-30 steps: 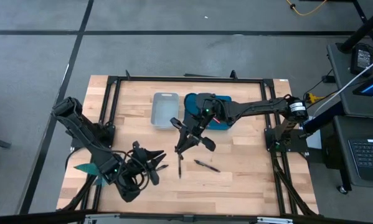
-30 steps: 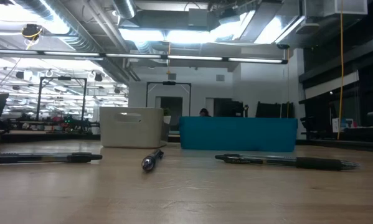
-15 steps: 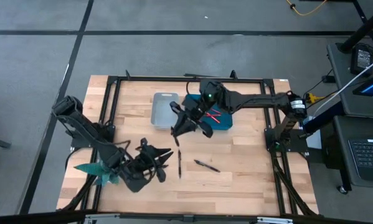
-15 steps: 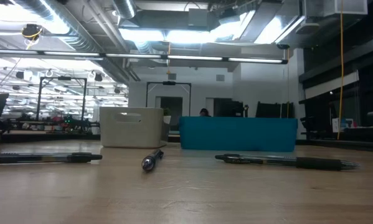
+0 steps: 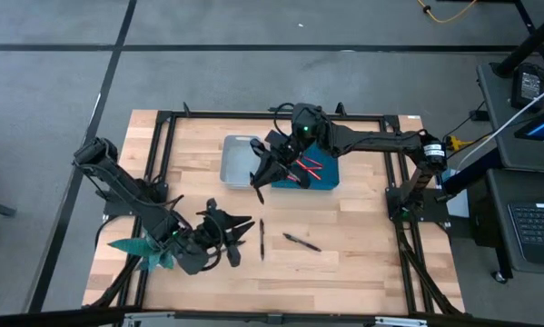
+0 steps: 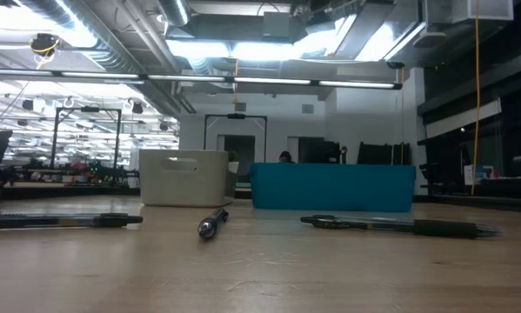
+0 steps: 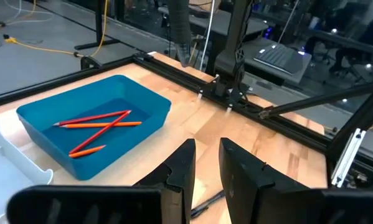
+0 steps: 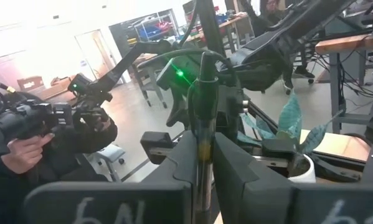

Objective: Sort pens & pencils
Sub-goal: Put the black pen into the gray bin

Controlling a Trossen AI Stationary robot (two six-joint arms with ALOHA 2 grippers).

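- pens lie loose on the near half of the counter (image 5: 362, 263), not yet sorted: one dark pen (image 5: 262, 240) lying roughly front to back near the middle, another pen (image 5: 301, 242) slanted just to its right; the low view shows them flat on the wood, with a third pen (image 6: 60, 221) at that picture's left edge.
- left claw (image 5: 231, 232) hovers high near the front, left of the middle pen, its fingers (image 7: 183, 171) parted a little with nothing between them; it seems placed for the next pickup, with the pens close ahead of it.
- right claw (image 5: 262, 173) sits farther back, raised between the white bin (image 5: 240, 162) and the blue bin (image 5: 319, 177), clamped on a dark pen (image 8: 203, 134) that stands upright between its fingers in the right wrist view; my guess is it carries this pen toward the white bin.
- blue bin holds several orange pencils (image 7: 96, 127) lying crossed on its floor, so it reads as the pencil bin; the white bin beside it looks meant for pens, though its contents cannot be made out.
- beyond the counter, a person (image 8: 33, 140) holding a dark device shows in the right wrist view.
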